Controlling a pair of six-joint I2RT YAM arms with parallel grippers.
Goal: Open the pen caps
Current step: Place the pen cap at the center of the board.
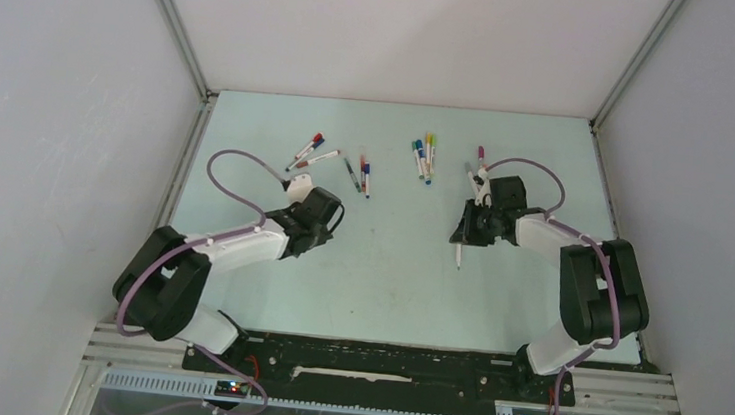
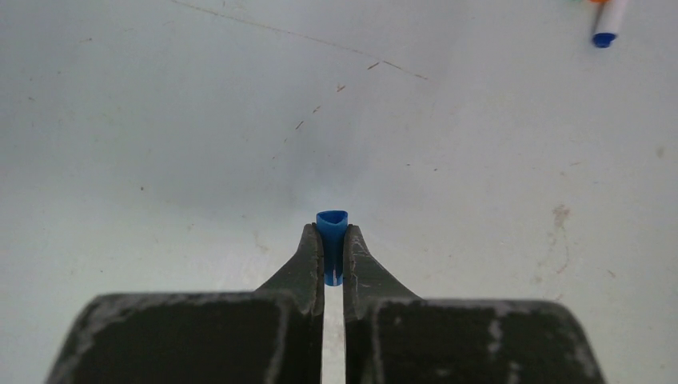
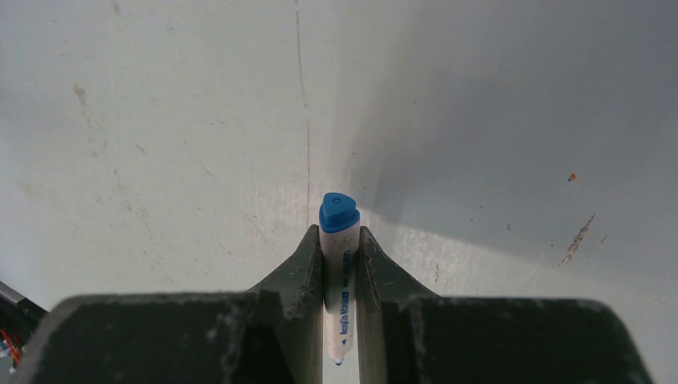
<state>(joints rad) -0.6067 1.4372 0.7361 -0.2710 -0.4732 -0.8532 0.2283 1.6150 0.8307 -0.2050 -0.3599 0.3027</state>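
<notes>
Cap (image 2: 332, 240): blue, already off, pinched in closed left end effector (image 2: 333, 254) | pen (image 3: 339, 264): white barrel clamped by right end effector (image 3: 340, 256), held apart so both separate | remaining capped pens (image 1: 363, 172): on bench (image 1: 387, 280), far side.

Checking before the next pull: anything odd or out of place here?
Nothing damaged or spilled. The left gripper pinches a loose blue cap; the right gripper clamps a white pen. The table shows only scuffs.
</notes>
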